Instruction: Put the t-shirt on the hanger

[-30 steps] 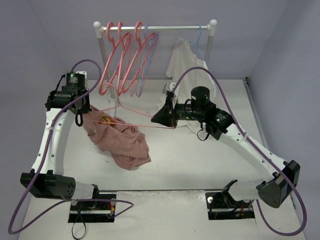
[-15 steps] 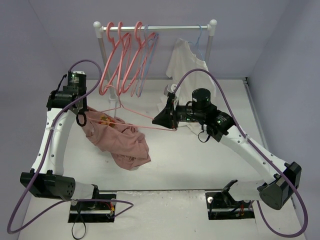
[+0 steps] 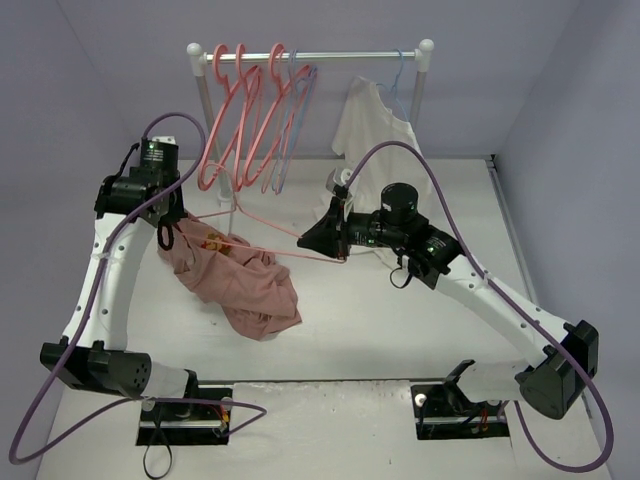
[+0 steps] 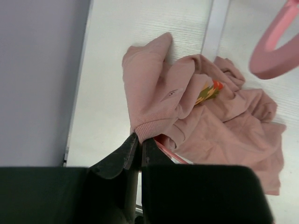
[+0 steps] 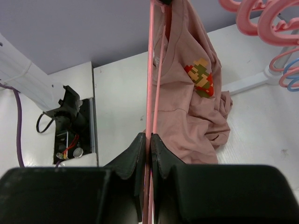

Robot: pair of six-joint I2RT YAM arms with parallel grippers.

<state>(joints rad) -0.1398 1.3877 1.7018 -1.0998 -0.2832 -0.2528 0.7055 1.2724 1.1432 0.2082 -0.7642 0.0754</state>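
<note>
The salmon-pink t-shirt [image 3: 245, 285] lies bunched on the table left of centre, its yellow-and-red print [image 5: 198, 77] facing up. My left gripper [image 3: 168, 226] is shut on the ribbed collar edge [image 4: 152, 130] and holds that corner up off the table. The coral hanger [image 3: 300, 254] hangs level above the shirt, its far end inside the cloth near the left gripper. A short piece of the hanger's bar [image 4: 168, 151] shows under the collar. My right gripper [image 3: 342, 252] is shut on the hanger's thin bars [image 5: 152, 70], and the shirt [image 5: 187, 107] hangs beyond them.
A white rack [image 3: 310, 56] stands at the back with several coral hangers [image 3: 235, 120] and a lavender one. A cream shirt [image 3: 370, 130] hangs on a pale blue hanger at its right. The hangers' rounded lower ends show in the right wrist view. Purple walls enclose the table.
The left gripper has risen a little toward the back, lifting the collar with it. The right gripper has shifted slightly left with the hanger.
</note>
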